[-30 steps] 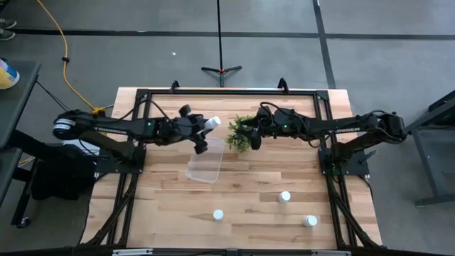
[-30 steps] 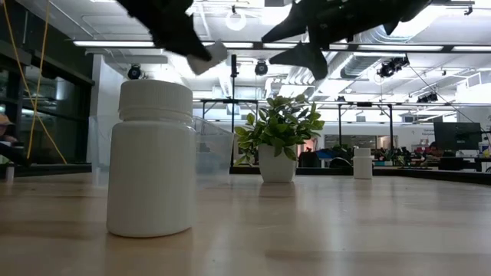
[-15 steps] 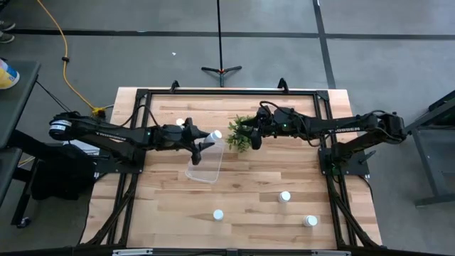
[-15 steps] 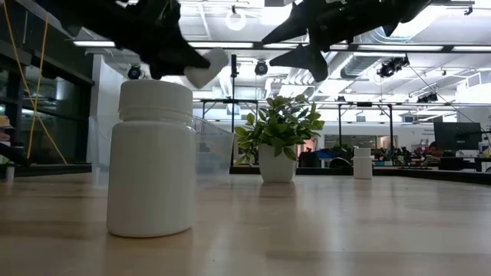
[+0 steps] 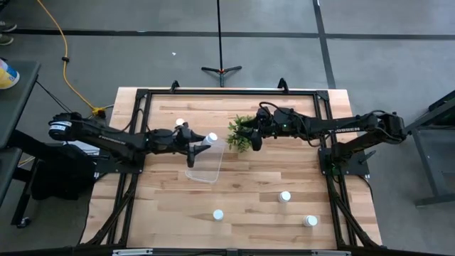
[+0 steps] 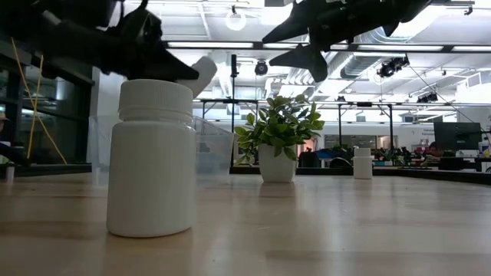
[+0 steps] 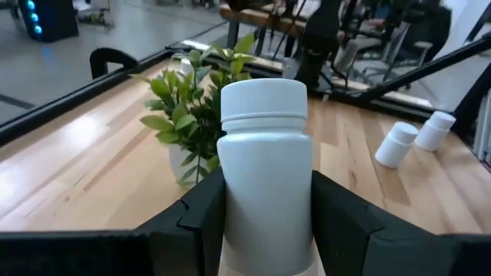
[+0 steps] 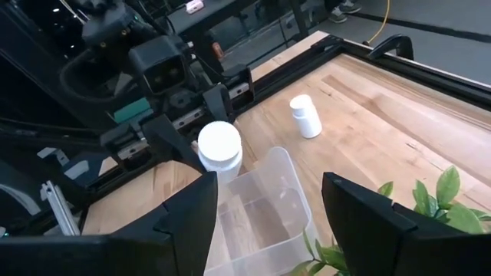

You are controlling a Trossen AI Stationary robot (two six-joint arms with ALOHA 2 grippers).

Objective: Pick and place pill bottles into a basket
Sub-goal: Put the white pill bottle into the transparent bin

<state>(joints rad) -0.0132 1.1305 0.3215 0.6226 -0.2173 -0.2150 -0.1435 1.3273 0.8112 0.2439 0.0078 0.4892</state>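
My left gripper [image 5: 202,139] is shut on a white pill bottle [image 5: 210,137], above the far end of the clear bin [image 5: 205,163], which stands on the table. My right gripper [image 5: 254,135] is open and empty, hovering over the small green plant [image 5: 240,133]. One more bottle [image 5: 180,122] lies near the table's far edge. Three stand toward the near edge: one in the middle [image 5: 218,214] and two to the right [image 5: 285,196], [image 5: 310,221]. My left gripper pinches the bottle's body [image 7: 265,211] between its two fingers [image 7: 201,211], below the cap. The fingers come nearly level from the table's left, across the bottle. The bottle is lifted clear above the bin, its cap [image 7: 263,96] pointing mostly up and leaning away from the gripper.
The plant stands just right of the bin's far end, under my right gripper. A black frame [image 5: 227,92] runs along the table's far and side edges. In the low view a bottle [image 6: 152,157] stands close to the camera.
My left gripper has carried the bottle toward the table's near edge and a little lower, from beyond the bin's far end to above it. The bottle has tipped from roughly level to more upright. My right gripper has kept still.
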